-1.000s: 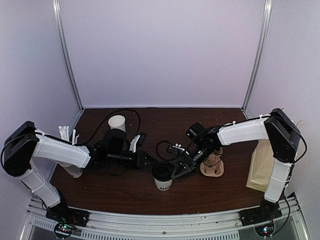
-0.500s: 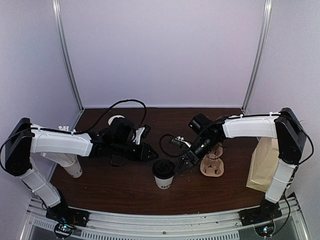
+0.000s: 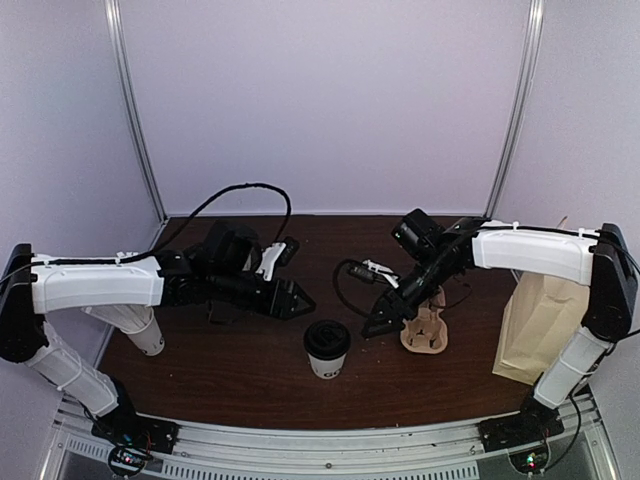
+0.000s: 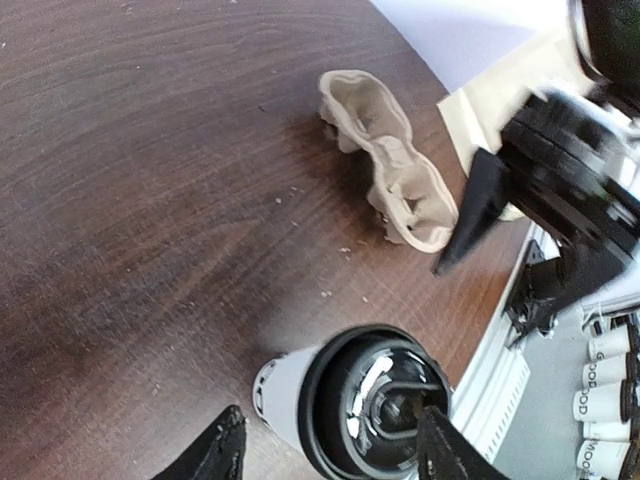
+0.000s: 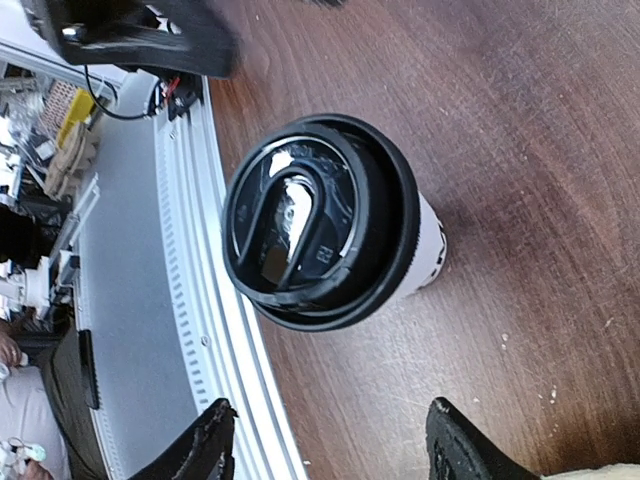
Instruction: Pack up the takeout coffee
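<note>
The takeout coffee (image 3: 326,349), a small white paper cup with dark print and a black lid, stands upright near the table's front middle. It also shows in the left wrist view (image 4: 365,412) and the right wrist view (image 5: 325,235). My left gripper (image 3: 300,298) is open and empty, raised up and to the left of the cup. My right gripper (image 3: 376,322) is open and empty, raised up and to the right of the cup. Neither touches the cup.
A brown moulded-pulp cup carrier (image 3: 425,328) lies right of the cup, under my right arm; it also shows in the left wrist view (image 4: 385,165). A brown paper bag (image 3: 538,325) stands at the right edge. A white cup (image 3: 140,330) stands at the left.
Both grippers have drawn back and up from the cup, the left to the left, the right to the right. The cup stands where it was.
</note>
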Action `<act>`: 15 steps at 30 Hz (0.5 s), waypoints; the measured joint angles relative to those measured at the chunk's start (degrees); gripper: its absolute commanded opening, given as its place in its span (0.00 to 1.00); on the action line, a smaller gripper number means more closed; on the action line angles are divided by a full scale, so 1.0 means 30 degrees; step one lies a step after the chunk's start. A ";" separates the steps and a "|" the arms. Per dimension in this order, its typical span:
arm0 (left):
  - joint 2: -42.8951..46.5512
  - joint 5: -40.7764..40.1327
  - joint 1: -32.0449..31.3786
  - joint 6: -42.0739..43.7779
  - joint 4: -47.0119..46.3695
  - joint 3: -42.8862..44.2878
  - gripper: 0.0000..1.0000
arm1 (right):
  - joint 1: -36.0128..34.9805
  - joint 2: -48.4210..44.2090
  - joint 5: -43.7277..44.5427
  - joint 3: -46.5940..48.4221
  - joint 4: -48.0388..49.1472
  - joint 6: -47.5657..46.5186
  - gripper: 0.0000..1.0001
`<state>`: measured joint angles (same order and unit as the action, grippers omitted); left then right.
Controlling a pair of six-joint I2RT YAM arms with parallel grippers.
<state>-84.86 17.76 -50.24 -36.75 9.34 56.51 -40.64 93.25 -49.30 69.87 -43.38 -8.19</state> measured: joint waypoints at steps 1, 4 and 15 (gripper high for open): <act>0.0342 -0.0051 -0.0146 0.0299 0.0058 -0.0153 0.63 | 0.0000 0.0000 0.0204 0.0044 -0.0160 -0.0226 0.64; 0.1661 -0.0554 -0.1275 0.1413 0.0364 -0.0780 0.67 | 0.0000 0.0379 0.0597 0.0962 -0.1064 -0.0860 0.64; 0.2484 -0.3089 -0.4146 0.2353 0.0459 -0.2834 0.71 | 0.0117 0.3271 0.0160 0.3636 -0.1239 -0.1253 0.65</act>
<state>-77.41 8.49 -62.67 -29.69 10.72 48.01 -40.29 103.07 -48.82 80.77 -47.09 -11.94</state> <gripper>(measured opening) 0.709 0.643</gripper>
